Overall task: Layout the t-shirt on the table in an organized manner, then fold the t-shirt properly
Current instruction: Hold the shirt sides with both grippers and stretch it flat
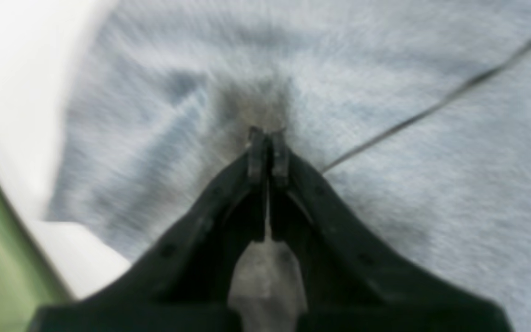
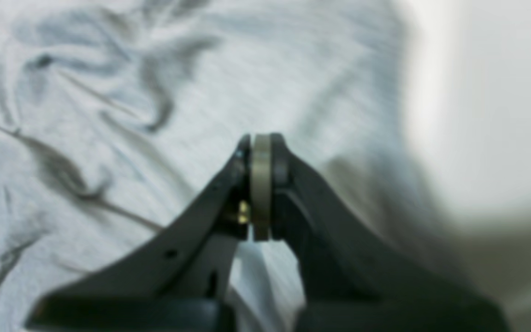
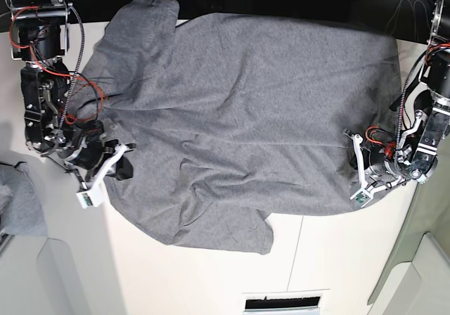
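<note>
Across the white table [image 3: 211, 280] the grey t-shirt [image 3: 239, 118] lies spread wide, its body covering most of the top while one sleeve [image 3: 133, 20] reaches toward the upper left of the base view and another sleeve [image 3: 232, 234] folds out near the lower middle. Wrinkles run through the cloth on the right arm's side — the right wrist view shows dark creases and folds. The right gripper [image 2: 261, 143] sits at the shirt's edge on the base view's left, its jaws pressed together over the fabric; whether cloth is pinched between them I cannot tell. The left gripper [image 1: 268, 136] is at the opposite edge, on the base view's right, jaws also drawn tight, tips down against the grey knit — a thin dark line [image 1: 431, 108] runs off across the cloth beside it. Off the table's left side lies a smaller scrap of grey cloth [image 3: 17, 206].
</note>
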Available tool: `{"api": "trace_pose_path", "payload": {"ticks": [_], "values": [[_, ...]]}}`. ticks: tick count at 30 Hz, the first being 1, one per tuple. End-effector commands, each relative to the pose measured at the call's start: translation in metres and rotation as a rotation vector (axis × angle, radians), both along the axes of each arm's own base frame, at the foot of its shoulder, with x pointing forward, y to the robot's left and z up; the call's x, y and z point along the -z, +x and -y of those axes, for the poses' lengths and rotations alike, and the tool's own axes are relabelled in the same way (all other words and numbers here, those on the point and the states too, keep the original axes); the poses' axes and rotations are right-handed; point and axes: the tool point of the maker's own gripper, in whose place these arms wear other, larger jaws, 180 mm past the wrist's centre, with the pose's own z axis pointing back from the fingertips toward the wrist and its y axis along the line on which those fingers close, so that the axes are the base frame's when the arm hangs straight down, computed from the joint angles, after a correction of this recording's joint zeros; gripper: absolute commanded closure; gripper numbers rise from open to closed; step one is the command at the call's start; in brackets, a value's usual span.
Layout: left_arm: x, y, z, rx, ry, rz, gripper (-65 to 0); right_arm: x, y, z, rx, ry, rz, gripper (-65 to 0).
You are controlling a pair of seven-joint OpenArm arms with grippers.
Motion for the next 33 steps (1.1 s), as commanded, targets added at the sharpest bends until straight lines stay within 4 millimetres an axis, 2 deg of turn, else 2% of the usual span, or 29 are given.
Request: {"api": "trace_pose_path", "payload": {"ticks": [1,3,6,8,11,15,20,23,26,28,33], "values": [[-0.011,0.017,-0.009,-0.034,0.008,0.042,-1.3,-0.005,0.012,0.002,-0.011,-0.03,0.03,0.0],[0.004,0.016,-0.014,-0.086,0.019,0.008,-1.3,0.017,0.008,-0.004,-0.07,-0.108,-0.004,0.0],[0.02,0.012,-0.024,-0.14,0.03,-0.042,-1.3,0.043,0.0,0.001,-0.109,-0.191,-0.06,0.0],[0.024,0.011,-0.03,-0.164,0.031,-0.061,-1.3,0.051,-0.001,0.011,-0.084,-0.212,-0.084,0.0],[0.017,0.02,-0.029,-0.17,0.025,-0.047,-1.3,0.052,0.001,0.034,-0.021,-0.244,-0.086,0.0],[0.004,0.044,-0.003,-0.145,-0.012,-0.003,-1.3,0.049,0.004,0.058,0.027,-0.28,-0.082,0.0],[-0.002,0.062,0.043,-0.09,-0.057,0.003,-1.3,0.049,0.001,0.068,0.076,-0.254,-0.108,0.0],[0.002,0.061,0.06,-0.065,-0.048,-0.019,-1.3,0.044,0.003,0.071,0.13,-0.185,-0.119,0.0],[-0.001,0.062,0.065,-0.064,-0.061,-0.021,-1.3,0.029,0.013,0.075,0.188,-0.113,-0.087,0.0],[-0.015,0.07,0.07,-0.057,-0.096,0.02,-1.3,0.013,0.023,0.076,0.209,-0.065,-0.039,0.0],[-0.066,0.094,0.094,0.007,-0.161,0.161,-1.3,-0.027,0.043,0.069,0.217,0.028,0.074,0.0]]}}
